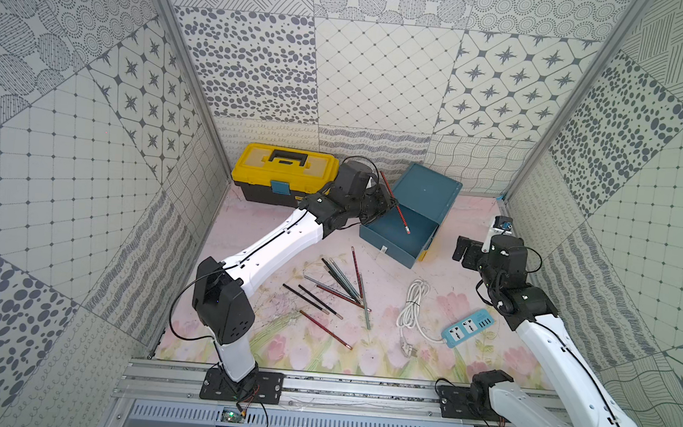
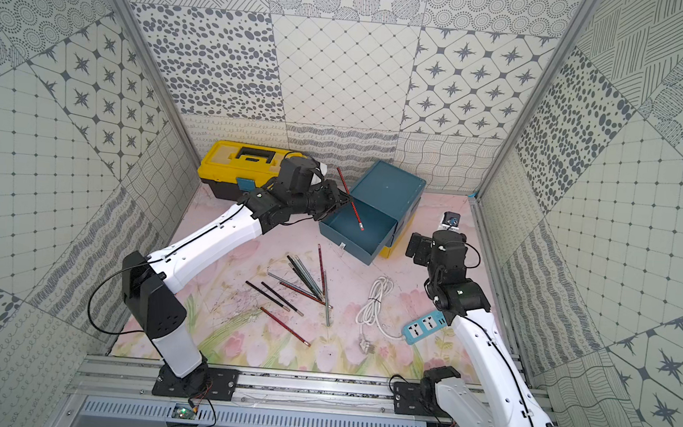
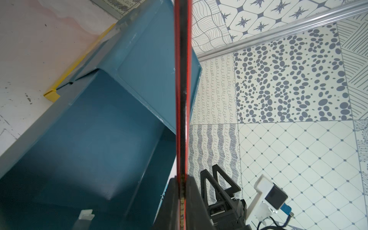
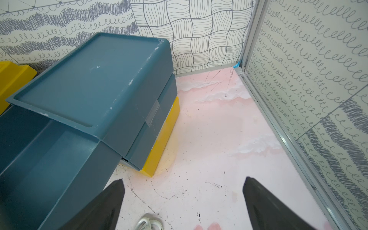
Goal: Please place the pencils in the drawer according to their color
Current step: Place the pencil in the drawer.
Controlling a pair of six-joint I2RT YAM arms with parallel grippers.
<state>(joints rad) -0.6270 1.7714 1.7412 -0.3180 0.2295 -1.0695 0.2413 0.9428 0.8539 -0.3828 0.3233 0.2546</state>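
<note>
"One dark red pencil point(image 1: 394, 204) is off the mat. What has it?"

"The left gripper point(image 1: 390, 205) does, with its fingers point(image 3: 196, 191) pressed together on the shaft. The pencil is slanted. One end rises above the gripper and the other reaches down past it over the pulled-out top drawer point(image 1: 387, 249)."

"Does the low end touch the drawer floor?"

"No. The drawer lies directly below and just beyond the gripper, and the left wrist view shows its teal inside behind the pencil point(image 3: 182, 99)."

"And the chest point(image 1: 429, 192) itself?"

"It stands just past the gripper. The two lower drawers are pushed in, and the lowest is yellow."

"Where are the other pencils point(image 1: 342, 285)?"

"They lie in a loose criss-crossed scatter on the mat, well apart from the left gripper and back toward the arm bases. A further red pencil point(image 1: 324, 330) lies nearer the bases."

"What about the right gripper point(image 4: 183, 179)?"

"Its fingers are spread wide with nothing between them. It hangs over bare mat just beside the chest's side, with the yellow corner close to its left finger. The scattered pencils are well apart from it too."
</note>
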